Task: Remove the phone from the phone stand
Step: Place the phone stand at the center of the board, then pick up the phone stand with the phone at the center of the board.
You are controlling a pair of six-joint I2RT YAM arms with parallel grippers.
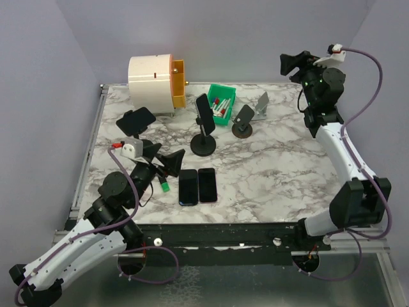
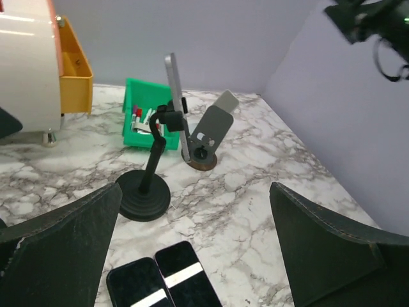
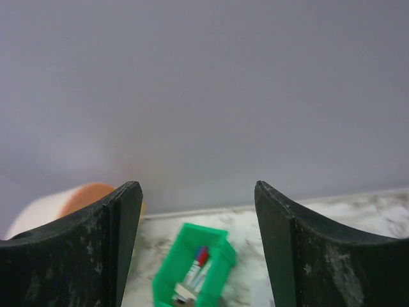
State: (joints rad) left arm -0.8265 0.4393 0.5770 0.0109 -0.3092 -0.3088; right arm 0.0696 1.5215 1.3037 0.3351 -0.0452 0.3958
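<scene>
Left gripper (image 2: 195,192) spread wide and empty, well above the veined marble desk (image 2: 268,166). Beneath it, two glossy black handsets (image 2: 137,288) lie flat, side by side. Ahead stands one matte black stand (image 2: 144,195) with a round base, clamping the slim phone (image 2: 177,105) upright (edge-on, no writing legible). Beyond is one green plastic bin (image 2: 137,125). Right gripper (image 3: 195,211) spread, empty, raised high.
</scene>
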